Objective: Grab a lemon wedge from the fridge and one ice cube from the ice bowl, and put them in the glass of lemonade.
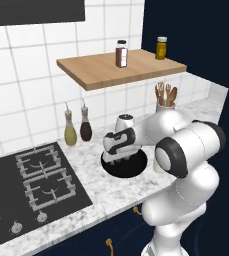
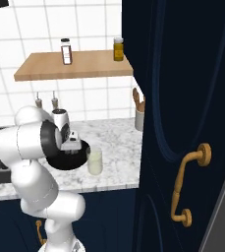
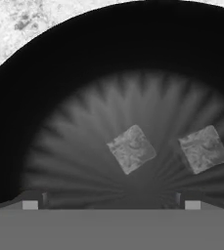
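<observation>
A big navy cabinet door [image 2: 182, 98] with a gold handle [image 2: 187, 184] stands at the right. The marble counter [image 1: 111, 192] runs along the white tiled wall [image 1: 31, 75]. A black stove [image 1: 31, 185] sits at the left end of the counter. A wooden shelf [image 1: 121, 67] hangs on the wall, with a brown jar [image 1: 121, 53] and a yellow jar [image 1: 161, 48] on it.

The white robot arm [image 1: 186, 165] bends over the counter. Its gripper [image 1: 122, 158] points down into the black ice bowl [image 1: 136, 167], which sits in the middle of the counter. The gripper is wide open and holds nothing. In the hand view, two ice cubes lie in the bowl. One ice cube [image 3: 131, 149] is between the two finger tips [image 3: 30, 204] but a bit ahead of them. The other ice cube [image 3: 203, 149] lies to its right.

The glass of lemonade [image 2: 95, 161] stands just beside the bowl, on its right. A grey cup of wooden spoons [image 1: 165, 100] stands far back near the wall. Two bottles [image 1: 77, 127] stand by the wall, left of the bowl.
</observation>
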{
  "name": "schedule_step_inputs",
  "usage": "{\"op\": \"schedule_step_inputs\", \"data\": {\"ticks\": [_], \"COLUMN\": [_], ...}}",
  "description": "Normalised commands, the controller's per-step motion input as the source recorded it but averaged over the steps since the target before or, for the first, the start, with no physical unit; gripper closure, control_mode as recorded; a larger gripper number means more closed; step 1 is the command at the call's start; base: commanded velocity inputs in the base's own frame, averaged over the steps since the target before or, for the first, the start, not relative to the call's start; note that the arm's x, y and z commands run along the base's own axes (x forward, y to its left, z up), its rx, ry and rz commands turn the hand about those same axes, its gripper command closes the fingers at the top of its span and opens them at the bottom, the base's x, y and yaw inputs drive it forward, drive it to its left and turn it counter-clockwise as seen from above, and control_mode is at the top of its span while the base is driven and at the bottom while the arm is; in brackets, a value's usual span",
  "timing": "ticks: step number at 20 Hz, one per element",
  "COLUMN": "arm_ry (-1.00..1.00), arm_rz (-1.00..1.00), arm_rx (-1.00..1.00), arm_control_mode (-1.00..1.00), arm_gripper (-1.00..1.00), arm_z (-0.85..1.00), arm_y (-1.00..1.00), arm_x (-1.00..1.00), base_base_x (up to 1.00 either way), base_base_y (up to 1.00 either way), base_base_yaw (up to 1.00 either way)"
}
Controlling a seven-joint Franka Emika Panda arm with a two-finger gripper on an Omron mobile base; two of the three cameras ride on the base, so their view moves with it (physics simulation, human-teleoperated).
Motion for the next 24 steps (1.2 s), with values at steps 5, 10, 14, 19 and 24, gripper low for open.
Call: {"op": "schedule_step_inputs", "data": {"ticks": [5, 10, 14, 19, 24], "arm_ry": [-0.06, -0.02, -0.05, -0.07, 0.0], "arm_rz": [-0.14, -0.16, -0.1, -0.11, -0.05], "arm_rx": [0.03, 0.04, 0.0, 0.0, 0.0], "arm_control_mode": [-1.0, -1.0, -1.0, -1.0, -1.0], "arm_gripper": [-1.0, -1.0, -1.0, -1.0, -1.0], "arm_z": [0.0, -0.02, -0.21, -0.24, -0.07], "arm_y": [0.0, 0.0, 0.0, 0.0, 0.0], "arm_x": [0.31, 0.18, 0.01, 0.0, 0.0], "base_base_x": [0.0, 0.0, 0.0, 0.0, 0.0], "base_base_y": [0.0, 0.0, 0.0, 0.0, 0.0], "base_base_yaw": [0.0, 0.0, 0.0, 0.0, 0.0]}}
